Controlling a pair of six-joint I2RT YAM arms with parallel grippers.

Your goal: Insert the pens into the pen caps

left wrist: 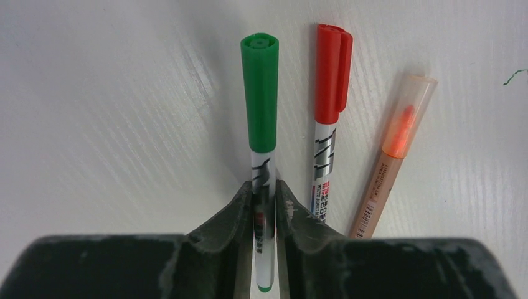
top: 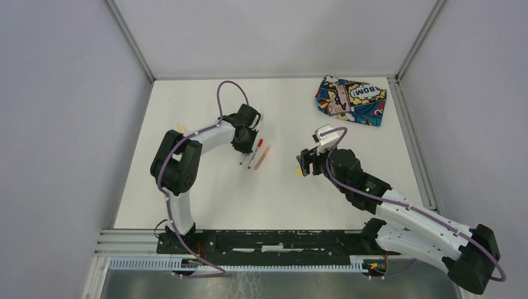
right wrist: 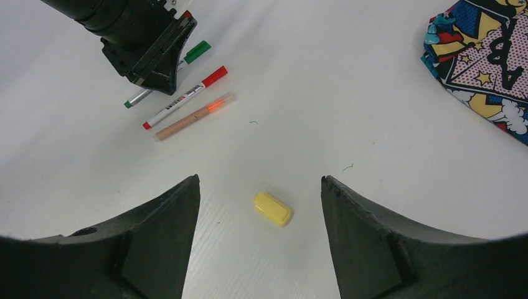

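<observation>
Left gripper pinches green pen barrel; right gripper wide open, empty — centre over yellow cap, drop straight, close gently.

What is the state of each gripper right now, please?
The left gripper is closed on the green pen.
The right gripper is open and empty, the yellow cap untouched ahead of it.

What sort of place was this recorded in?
Most likely a lab robot test cell, not a home or office: a white table boxed in by plain grey panels, metal framing rails, and a left arm and right arm bolted at its near edge.
</observation>
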